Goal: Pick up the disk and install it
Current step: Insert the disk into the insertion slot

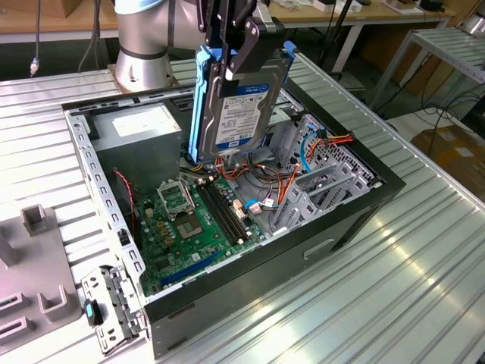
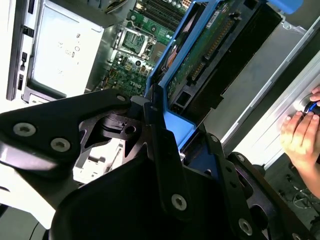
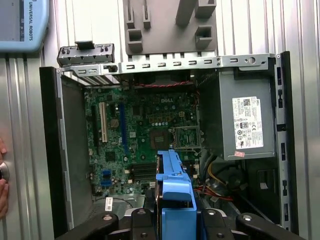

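Black-and-blue disk (image 1: 241,106): held on end, nearly upright, in the air over the open computer case (image 1: 356,220). Its labelled face is toward the exterior camera, and blue rails run down both long edges.
Gripper (image 1: 241,59): clamped on the disk's upper part. One black finger presses on the labelled face and the other is behind the disk. In the second wrist view the black fingers (image 2: 165,150) close on the blue end tab.
Disk underside: shows green, with a dark connector, in the second wrist view.
Computer case: black, lid off, lying flat in the middle of the ribbed metal table (image 1: 379,303).
Motherboard (image 1: 186,227): green, on the case floor, below the disk's lower end.
Power supply (image 1: 140,129): grey box in the case corner nearest the robot base (image 1: 144,45).
Robot base: silver, at the table's far edge behind the case.
Drive cage (image 1: 318,182): grey metal, along the case wall at the exterior view's right, near the disk, with orange and blue cables around it.
Bracket (image 1: 114,307): grey metal, on the table just beside the case's near corner.
Grey fixture (image 1: 38,227): at the table's edge on the exterior view's left, apart from the case.
Hand (image 2: 300,137): a person's, on the table beside the case's outer wall, seen in both wrist views.
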You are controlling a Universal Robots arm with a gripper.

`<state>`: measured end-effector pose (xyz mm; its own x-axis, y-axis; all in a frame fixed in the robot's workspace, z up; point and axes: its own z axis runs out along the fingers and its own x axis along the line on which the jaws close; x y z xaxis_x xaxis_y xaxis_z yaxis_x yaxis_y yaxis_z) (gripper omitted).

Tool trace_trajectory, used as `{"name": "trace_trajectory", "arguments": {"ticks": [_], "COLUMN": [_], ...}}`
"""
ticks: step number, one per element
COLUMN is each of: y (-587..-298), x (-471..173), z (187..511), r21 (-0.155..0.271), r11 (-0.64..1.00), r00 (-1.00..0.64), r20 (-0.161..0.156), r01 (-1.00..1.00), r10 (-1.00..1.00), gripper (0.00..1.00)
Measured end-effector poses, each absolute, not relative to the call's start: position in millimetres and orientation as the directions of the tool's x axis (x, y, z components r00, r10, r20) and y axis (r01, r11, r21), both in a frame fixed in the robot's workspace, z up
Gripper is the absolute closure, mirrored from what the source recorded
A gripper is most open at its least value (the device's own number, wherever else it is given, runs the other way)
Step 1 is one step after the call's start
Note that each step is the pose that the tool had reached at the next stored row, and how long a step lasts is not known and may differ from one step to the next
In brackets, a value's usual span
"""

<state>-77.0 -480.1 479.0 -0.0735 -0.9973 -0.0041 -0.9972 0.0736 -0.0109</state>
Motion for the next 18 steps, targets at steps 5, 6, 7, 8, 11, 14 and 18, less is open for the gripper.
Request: {"name": "trace_trajectory", "arguments": {"ticks": [5,6,7,8,11,14,18], "y": [-487,-490,-494,-498,-511,-521,-527], "x": [-76,-76,-76,-76,-76,-76,-74], "z": [478,478,478,477,477,476,475], "r21": [-0.011,-0.011,-0.011,-0.011,-0.011,-0.011,-0.011], "r11": [0.073,0.072,0.072,0.072,0.072,0.072,0.072], "r00": [-0.073,-0.072,-0.072,-0.072,-0.072,-0.072,-0.072], "r20": [-0.004,-0.004,-0.004,-0.004,-0.004,-0.004,-0.004], "r01": [-0.997,-0.997,-0.997,-0.997,-0.997,-0.997,-0.997], "r10": [-0.997,-0.997,-0.997,-0.997,-0.997,-0.997,-0.997], "gripper": [0.63,0.63,0.63,0.63,0.63,0.63,0.63]}}
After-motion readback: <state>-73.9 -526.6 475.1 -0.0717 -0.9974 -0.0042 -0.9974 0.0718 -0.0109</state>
